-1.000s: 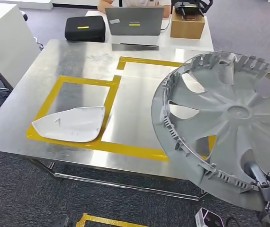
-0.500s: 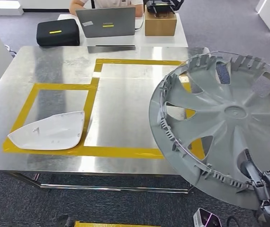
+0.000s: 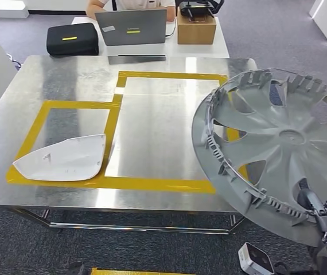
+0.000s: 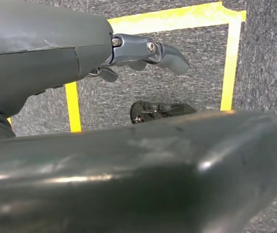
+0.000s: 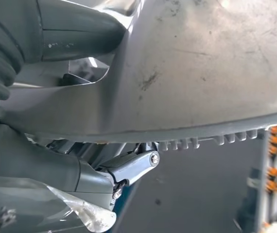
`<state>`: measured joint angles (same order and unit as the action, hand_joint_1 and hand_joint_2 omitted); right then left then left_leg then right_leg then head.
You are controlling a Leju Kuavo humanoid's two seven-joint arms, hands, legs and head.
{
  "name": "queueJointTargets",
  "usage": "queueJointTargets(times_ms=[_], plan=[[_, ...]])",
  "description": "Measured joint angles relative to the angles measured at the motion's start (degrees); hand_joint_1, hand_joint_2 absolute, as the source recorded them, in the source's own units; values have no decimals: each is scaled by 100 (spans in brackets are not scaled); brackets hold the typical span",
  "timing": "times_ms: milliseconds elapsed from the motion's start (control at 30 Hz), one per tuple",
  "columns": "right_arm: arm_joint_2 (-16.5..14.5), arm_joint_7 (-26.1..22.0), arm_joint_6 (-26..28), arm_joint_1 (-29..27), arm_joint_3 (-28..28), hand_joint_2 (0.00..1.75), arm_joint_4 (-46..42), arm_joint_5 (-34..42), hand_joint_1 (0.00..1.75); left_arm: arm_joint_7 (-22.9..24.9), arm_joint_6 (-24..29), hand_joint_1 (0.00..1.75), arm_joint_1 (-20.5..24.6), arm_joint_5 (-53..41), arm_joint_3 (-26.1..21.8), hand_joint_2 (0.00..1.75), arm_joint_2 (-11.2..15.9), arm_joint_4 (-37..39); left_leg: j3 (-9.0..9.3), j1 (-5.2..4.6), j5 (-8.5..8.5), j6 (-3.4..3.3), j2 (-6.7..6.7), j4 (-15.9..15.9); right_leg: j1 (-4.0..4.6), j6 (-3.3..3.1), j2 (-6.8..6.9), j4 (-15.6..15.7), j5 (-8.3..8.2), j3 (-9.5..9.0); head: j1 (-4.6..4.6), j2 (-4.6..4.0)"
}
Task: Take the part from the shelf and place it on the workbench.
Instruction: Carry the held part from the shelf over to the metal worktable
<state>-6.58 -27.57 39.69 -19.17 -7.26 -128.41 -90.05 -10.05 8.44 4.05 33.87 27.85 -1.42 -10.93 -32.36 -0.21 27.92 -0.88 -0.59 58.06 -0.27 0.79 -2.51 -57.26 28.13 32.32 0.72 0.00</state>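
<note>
The right hand (image 3: 326,220) grips one grey hubcap (image 3: 279,149) by its near rim, holding it tilted in the air over the right end of the workbench (image 3: 162,137). The left hand (image 4: 144,51) hangs over the floor, fingers apart, holding nothing. One white part (image 3: 62,158) lies on the bench inside one of two yellow-taped squares (image 3: 123,91).
</note>
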Motion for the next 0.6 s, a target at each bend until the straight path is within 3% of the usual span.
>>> queueJointTargets(times_ms=[367,600], plan=[[116,748,0,179,-427,175,999,0,175,5,-74,0,-30,-50,-4,0,40,0,0,13,-1,2,0,-3,15,-2,-1,-9,2,7,2,0],[261,925,2,289,-546,175,1473,0,175,24,-94,0,-69,-32,-30,0,91,2,-1,14,-1,2,0,-3,15,-5,-1,-13,4,10,1,0]])
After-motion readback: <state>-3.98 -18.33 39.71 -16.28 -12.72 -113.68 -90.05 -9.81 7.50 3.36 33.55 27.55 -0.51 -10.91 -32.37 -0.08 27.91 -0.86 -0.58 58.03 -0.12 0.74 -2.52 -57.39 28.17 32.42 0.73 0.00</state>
